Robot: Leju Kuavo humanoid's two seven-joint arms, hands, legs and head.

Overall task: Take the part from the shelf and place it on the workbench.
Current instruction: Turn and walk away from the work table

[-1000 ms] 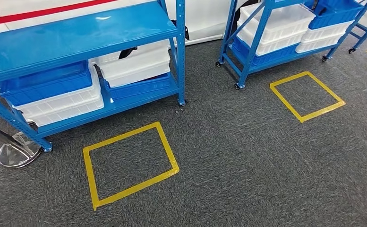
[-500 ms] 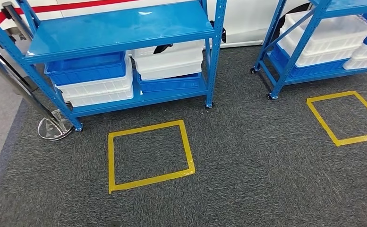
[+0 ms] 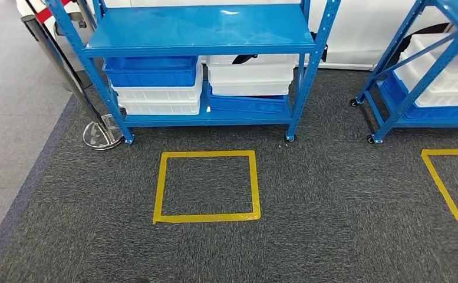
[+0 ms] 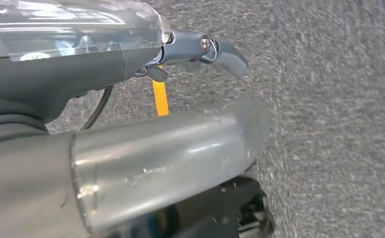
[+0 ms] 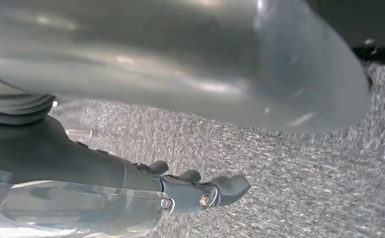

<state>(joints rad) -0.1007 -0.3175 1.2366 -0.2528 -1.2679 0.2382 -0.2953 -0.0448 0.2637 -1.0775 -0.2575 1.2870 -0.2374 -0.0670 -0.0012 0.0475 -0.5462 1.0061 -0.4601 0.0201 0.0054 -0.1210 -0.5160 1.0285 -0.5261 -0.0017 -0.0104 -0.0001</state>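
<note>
yellow tape square (image 3: 207, 187) on dark carpet (image 3: 309, 236); chrome stanchion base (image 3: 102, 135) beside it.

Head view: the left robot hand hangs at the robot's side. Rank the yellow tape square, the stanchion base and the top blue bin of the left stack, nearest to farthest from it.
Judged with the left robot hand low over the carpet:
1. Yellow tape square, on the floor ahead.
2. Stanchion base, left of the shelf's front leg.
3. Blue bin, set back on the shelf's left side.
</note>
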